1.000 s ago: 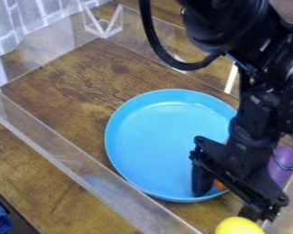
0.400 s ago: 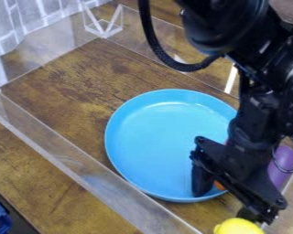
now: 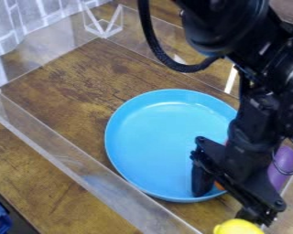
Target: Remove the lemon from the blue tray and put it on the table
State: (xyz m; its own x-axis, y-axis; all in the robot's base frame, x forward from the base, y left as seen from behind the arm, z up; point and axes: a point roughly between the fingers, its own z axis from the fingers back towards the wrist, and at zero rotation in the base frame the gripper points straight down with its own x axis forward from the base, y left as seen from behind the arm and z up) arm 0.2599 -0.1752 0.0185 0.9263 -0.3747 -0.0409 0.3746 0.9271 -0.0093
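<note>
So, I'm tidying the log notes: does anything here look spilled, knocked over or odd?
Nothing stands out. The blue tray lies flat, the lemon sits on the table beside it, nothing spilled.

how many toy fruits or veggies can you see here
2. The lemon lies on the table at the bottom edge, outside the blue tray. A purple piece shows at the right edge behind the arm. Others may be hidden behind the arm.

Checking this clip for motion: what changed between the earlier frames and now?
Only a little changed: the gripper's right side dipped slightly and the lemon shifted a bit. The gripper still hangs open, pointing down, low over the blue tray's near right edge. The lemon still lies on the table just outside the tray, and the purple object stays at the right.
</note>
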